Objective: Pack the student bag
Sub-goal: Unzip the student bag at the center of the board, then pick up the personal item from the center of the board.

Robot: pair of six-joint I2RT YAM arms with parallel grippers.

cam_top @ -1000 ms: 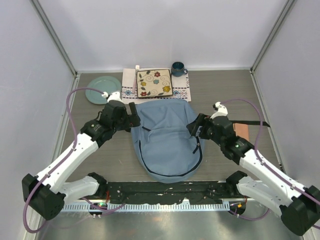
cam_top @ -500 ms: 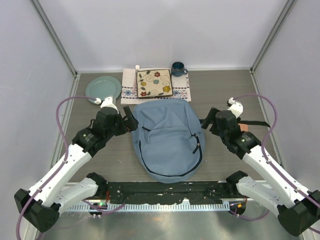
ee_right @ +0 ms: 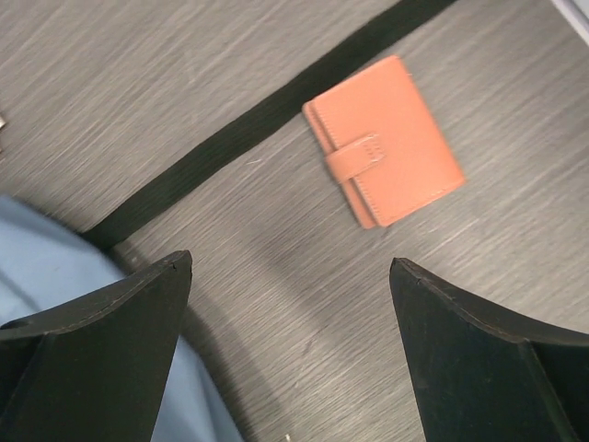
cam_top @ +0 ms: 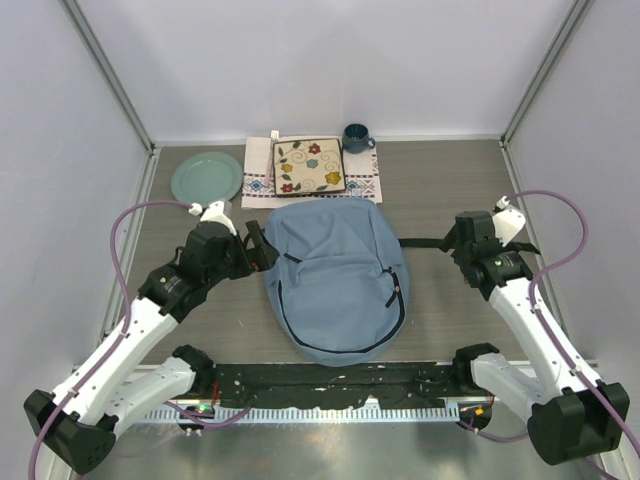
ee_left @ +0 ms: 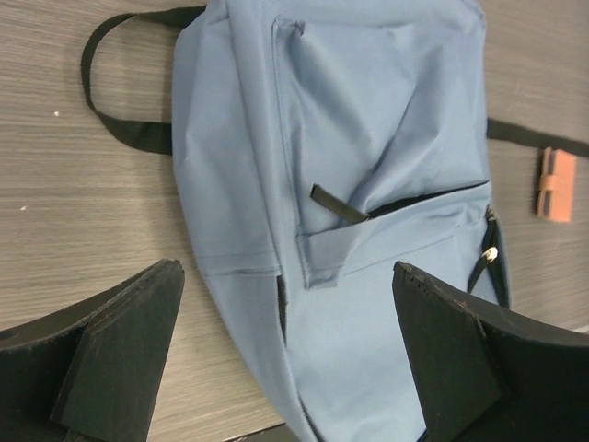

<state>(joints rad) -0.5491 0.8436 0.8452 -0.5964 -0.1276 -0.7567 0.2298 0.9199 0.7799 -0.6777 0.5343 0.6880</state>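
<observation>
**Grippers spread wide beside the student bag, nothing held**

My left gripper point(ee_left: 285, 272) hung with its jaws wide apart and empty at the 10 o'clock edge of the student bag point(cam_top: 335, 275). The bag lay flat at the table's centre. My right gripper point(ee_right: 287, 262), equally wide and empty, hovered at the bag's 2 o'clock. It was above a black strap point(ee_right: 267, 115), with an orange wallet point(ee_right: 386, 138) just beside the strap, at 1 o'clock in the wrist view.

I judged the bag light, soft and limp, so it would likely crumple and slide on the smooth table rather than lift as one piece. The dark zipper pull point(ee_left: 336, 204) on the front pocket looked the best hold. I expected my other gripper would need to pinch the fabric nearby to steady it.
</observation>
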